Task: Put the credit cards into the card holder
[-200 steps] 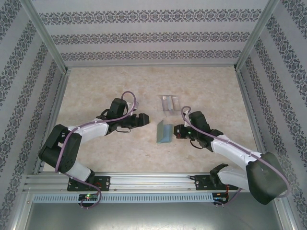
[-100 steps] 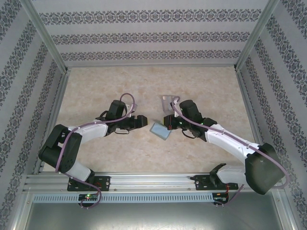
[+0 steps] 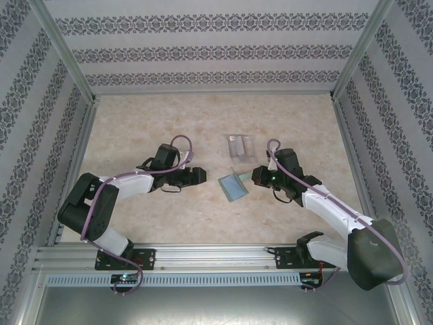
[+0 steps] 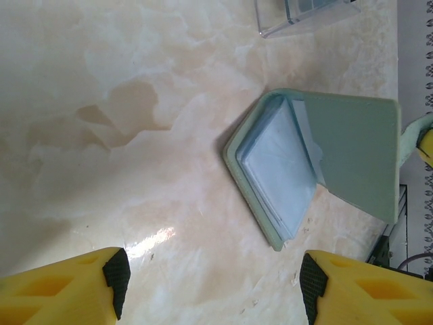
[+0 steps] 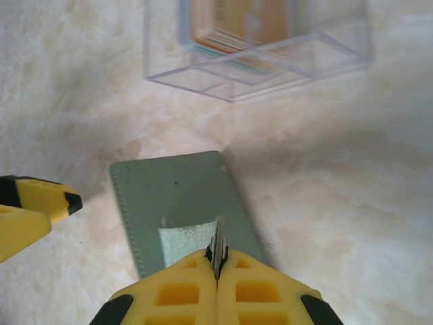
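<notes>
The sage-green folding wallet [image 3: 233, 185] lies half open on the marble table. Its pale blue inner pockets [image 4: 281, 166] face up and its cover [image 4: 355, 135] is raised at a slant. My right gripper [image 3: 257, 177] is shut on a thin light-green tab at the cover's edge [image 5: 217, 237], holding the cover up. A stack of credit cards [image 5: 233, 24] stands in a clear plastic tray [image 3: 240, 144] just beyond the wallet. Left of the wallet my left gripper [image 3: 199, 175] hangs low over the table, open [image 4: 213, 284], with nothing between its fingers.
Patterned walls with metal posts enclose the table on three sides. The clear tray [image 4: 304, 17] sits close behind the wallet. A yellow finger of the left gripper [image 5: 34, 203] shows left of the wallet in the right wrist view. Bare marble lies around both arms.
The right gripper swung left toward the tray, then drew back right holding the tab. The wallet went from standing folded to lying half open. The left gripper edged slightly left.
</notes>
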Controlling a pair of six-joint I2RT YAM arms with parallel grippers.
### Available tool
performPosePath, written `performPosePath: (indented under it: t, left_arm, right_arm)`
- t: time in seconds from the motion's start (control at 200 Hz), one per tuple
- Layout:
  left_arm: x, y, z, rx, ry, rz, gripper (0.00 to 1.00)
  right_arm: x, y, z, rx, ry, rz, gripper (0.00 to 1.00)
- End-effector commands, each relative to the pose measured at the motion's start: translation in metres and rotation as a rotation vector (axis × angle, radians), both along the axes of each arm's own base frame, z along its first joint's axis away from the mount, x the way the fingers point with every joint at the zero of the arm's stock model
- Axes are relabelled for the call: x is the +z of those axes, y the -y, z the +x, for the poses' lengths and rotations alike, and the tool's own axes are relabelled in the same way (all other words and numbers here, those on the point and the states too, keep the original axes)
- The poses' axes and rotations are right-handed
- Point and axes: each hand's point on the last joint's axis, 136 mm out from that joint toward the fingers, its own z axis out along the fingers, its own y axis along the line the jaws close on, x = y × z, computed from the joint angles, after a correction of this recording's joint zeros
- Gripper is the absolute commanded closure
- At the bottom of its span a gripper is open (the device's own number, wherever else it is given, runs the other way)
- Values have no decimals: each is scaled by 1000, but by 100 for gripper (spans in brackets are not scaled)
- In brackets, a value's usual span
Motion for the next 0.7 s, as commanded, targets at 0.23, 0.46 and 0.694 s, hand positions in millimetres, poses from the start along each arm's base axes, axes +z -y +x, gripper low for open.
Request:
performPosePath:
  t: [0.23, 0.46, 0.694]
  left_arm:
    - [-9, 22, 16, -15, -31, -101, 28]
    - [-10, 58, 21, -29, -54, -187, 29]
    - [-16, 81, 19, -69, -66, -219, 30]
  right_arm:
    - [-29, 30, -7, -62, -124, -2, 100]
    - [-42, 36, -11, -66, -150, -27, 100]
    - [-45, 58, -9, -112, -124, -137, 100]
